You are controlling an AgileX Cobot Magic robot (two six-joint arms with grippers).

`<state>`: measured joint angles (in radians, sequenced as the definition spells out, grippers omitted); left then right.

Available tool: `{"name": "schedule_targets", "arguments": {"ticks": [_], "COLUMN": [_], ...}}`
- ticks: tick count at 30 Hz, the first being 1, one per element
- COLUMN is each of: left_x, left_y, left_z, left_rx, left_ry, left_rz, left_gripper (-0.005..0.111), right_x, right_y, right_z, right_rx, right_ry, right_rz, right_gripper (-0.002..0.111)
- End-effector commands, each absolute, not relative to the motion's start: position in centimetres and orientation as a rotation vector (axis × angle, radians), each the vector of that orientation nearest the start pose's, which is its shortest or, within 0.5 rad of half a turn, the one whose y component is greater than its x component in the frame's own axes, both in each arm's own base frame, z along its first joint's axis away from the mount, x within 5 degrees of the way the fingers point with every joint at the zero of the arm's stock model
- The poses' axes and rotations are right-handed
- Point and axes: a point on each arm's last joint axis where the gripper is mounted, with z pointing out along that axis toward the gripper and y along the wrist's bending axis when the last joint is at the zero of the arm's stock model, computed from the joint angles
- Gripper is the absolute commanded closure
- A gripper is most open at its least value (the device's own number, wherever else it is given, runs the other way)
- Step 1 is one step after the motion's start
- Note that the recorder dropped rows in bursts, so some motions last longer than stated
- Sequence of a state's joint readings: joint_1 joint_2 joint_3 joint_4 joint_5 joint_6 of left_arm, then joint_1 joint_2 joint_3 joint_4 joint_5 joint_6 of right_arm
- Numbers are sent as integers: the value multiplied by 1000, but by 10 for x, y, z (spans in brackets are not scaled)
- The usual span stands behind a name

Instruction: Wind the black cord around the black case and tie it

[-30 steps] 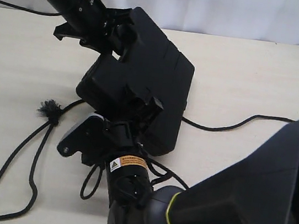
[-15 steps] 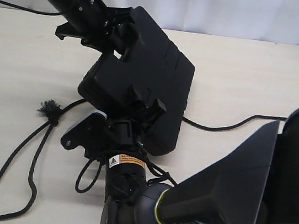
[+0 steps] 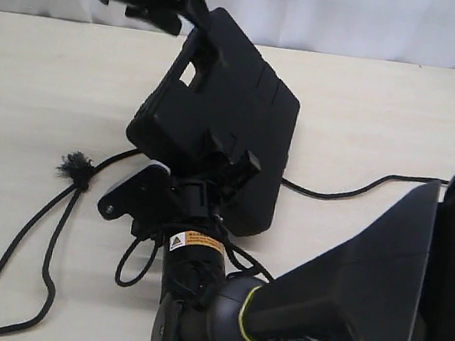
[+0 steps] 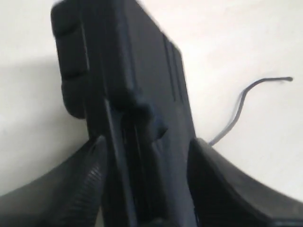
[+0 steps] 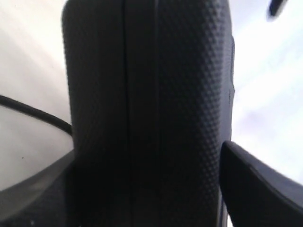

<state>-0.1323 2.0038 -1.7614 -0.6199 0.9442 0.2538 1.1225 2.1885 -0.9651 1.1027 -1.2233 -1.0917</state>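
Note:
The black case (image 3: pixel 234 121) lies tilted, its handle end raised toward the back. My left gripper (image 3: pixel 193 6) is part open by that raised end; in the left wrist view the case (image 4: pixel 128 80) fills the gap between both fingers (image 4: pixel 75 184). My right gripper (image 3: pixel 230 162) is clamped on the case's near edge, and the textured case (image 5: pixel 151 85) sits between its fingers (image 5: pixel 258 187). The black cord (image 3: pixel 33 228) loops on the table at the left, with its frayed tuft (image 3: pixel 75 168) beside the case. It passes under the case and comes out on the right (image 3: pixel 360 189).
The beige table (image 3: pixel 389 108) ends at a white backdrop (image 3: pixel 359 19) behind. My right arm's large dark link (image 3: pixel 345 297) covers the near right. Its own cables (image 3: pixel 236 261) hang by the wrist, close to a small cord loop (image 3: pixel 134 263).
My left gripper has gone up and away from the case's handle end, leaving the case tilted about as before. The right gripper kept its hold on the near edge.

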Motion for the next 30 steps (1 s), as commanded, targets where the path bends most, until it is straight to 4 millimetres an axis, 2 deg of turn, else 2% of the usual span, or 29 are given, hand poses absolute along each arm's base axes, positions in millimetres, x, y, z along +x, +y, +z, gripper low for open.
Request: {"name": "schedule_targets", "arguments": {"ticks": [1, 4, 8, 13, 19, 24, 30], "left_x": [437, 430, 422, 414, 401, 385, 365], "left_y": [-79, -61, -46, -56, -63, -58, -45], "left_z": [322, 335, 333, 319, 275, 238, 202], "left_rx": [295, 353, 510, 831, 1137, 1449, 1880], "left_ry": [2467, 2491, 2573, 2592, 2620, 2609, 2525], "left_rz": [-612, -427, -185, -195, -216, -221, -142], "left_gripper": [57, 57, 57, 57, 57, 57, 57], "right_x": [227, 222, 214, 202, 214, 228, 230], "right_y": [290, 283, 264, 251, 236, 225, 224], "right_z": [114, 122, 131, 140, 145, 141, 141], "right_rx": [-585, -561, -512, -542, -515, -507, -511], "right_ry": [1618, 1611, 1616, 1582, 1631, 1674, 1675], "right_rz": [-396, -335, -235, -122, -148, -174, -174], "right_gripper": [104, 104, 104, 104, 104, 104, 104]}}
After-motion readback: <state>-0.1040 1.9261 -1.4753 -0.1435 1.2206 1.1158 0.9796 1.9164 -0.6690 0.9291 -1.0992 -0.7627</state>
